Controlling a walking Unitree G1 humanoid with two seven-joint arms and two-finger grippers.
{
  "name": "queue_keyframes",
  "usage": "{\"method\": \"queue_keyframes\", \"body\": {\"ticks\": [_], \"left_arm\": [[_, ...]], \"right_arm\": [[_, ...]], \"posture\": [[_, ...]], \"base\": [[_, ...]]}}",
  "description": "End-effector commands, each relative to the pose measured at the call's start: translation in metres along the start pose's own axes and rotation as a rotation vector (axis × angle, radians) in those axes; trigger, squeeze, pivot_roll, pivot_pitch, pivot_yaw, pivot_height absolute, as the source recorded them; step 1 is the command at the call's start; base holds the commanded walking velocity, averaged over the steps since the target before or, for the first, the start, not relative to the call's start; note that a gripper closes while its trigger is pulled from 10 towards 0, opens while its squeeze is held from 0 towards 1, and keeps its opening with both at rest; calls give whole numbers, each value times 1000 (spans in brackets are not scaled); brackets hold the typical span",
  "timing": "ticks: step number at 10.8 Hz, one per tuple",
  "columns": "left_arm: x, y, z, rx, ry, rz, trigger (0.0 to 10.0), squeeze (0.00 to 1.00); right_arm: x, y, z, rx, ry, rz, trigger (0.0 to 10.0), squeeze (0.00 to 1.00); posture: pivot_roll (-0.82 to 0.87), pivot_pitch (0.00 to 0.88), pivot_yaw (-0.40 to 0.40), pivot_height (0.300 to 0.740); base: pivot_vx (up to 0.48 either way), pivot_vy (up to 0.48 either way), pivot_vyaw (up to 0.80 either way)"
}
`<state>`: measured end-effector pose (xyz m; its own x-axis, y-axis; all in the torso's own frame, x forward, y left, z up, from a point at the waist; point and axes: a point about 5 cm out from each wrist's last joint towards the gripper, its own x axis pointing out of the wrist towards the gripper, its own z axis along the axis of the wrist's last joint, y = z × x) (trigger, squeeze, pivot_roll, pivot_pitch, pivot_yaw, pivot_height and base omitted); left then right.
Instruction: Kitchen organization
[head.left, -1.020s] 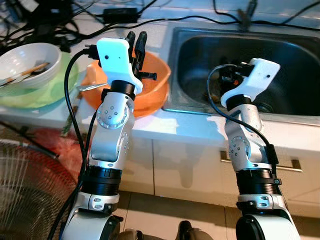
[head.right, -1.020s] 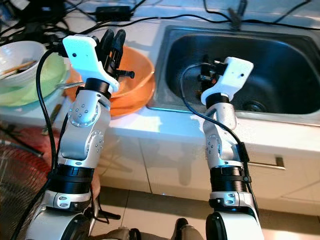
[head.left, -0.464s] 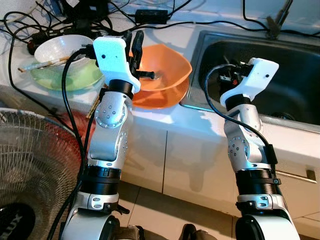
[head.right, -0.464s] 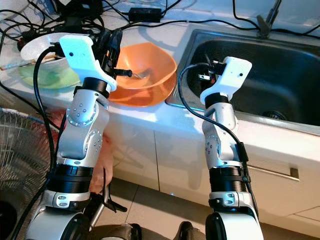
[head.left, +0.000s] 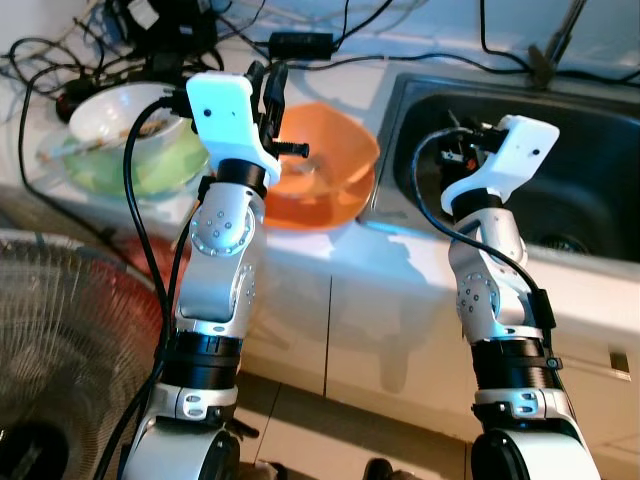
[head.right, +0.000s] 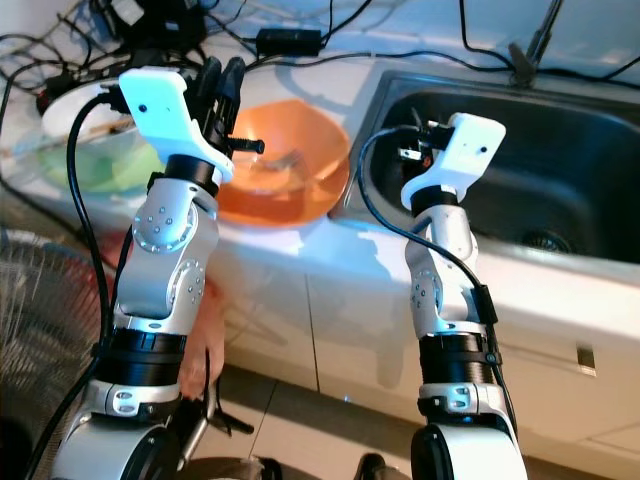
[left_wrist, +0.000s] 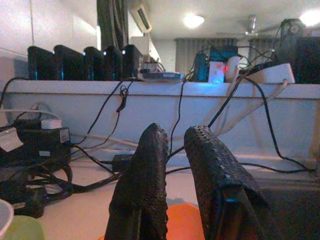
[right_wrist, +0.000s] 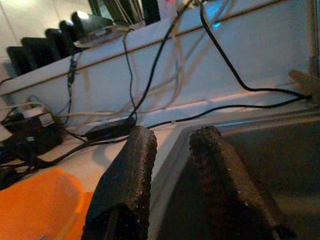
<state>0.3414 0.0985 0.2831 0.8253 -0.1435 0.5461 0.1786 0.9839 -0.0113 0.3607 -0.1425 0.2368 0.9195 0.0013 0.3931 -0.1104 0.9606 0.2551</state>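
Both pairs of jaws stand slightly parted and grip nothing; from the head, the left gripper (head.left: 270, 85) hangs over the orange bowl (head.left: 325, 180) beside the sink (head.left: 590, 150), the right gripper (head.left: 462, 140) over the sink's basin; at the wrists, fingertips (left_wrist: 150, 145) face cables (right_wrist: 150, 65); organizing looks unstarted.

you see a glossy orange plastic bowl (head.left: 322, 170) beside a dull brushed-metal sink (head.left: 590, 150). the smooth white countertop (head.left: 400, 270) shines. both grippers' black fingers (left_wrist: 145, 185) look rough and pebbled; the wrist housings (head.left: 225, 115) are matt white plastic.
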Motion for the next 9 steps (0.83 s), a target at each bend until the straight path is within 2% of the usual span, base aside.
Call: {"method": "queue_keyframes", "body": {"ticks": [1,2,6,9], "left_arm": [[0,-1,1,8,-4,-7,10000,0],[0,-1,1,8,-4,-7,10000,0],[1,-1,2,3,-11,-7,10000,0],[0,-3,3,-4,-16,-10,10000,0]], "right_arm": [[0,-1,-2,13,12,-10,10000,0],[0,-1,-1,15,6,-10,10000,0],[1,-1,0,11,-3,-9,10000,0],[0,-1,-1,9,0,-10,10000,0]], "posture": [[92,180,36,740],[92,180,36,740],[92,182,36,740],[91,181,35,740]], "base": [[292,0,0],[292,0,-650],[285,0,0],[0,0,0]]}}
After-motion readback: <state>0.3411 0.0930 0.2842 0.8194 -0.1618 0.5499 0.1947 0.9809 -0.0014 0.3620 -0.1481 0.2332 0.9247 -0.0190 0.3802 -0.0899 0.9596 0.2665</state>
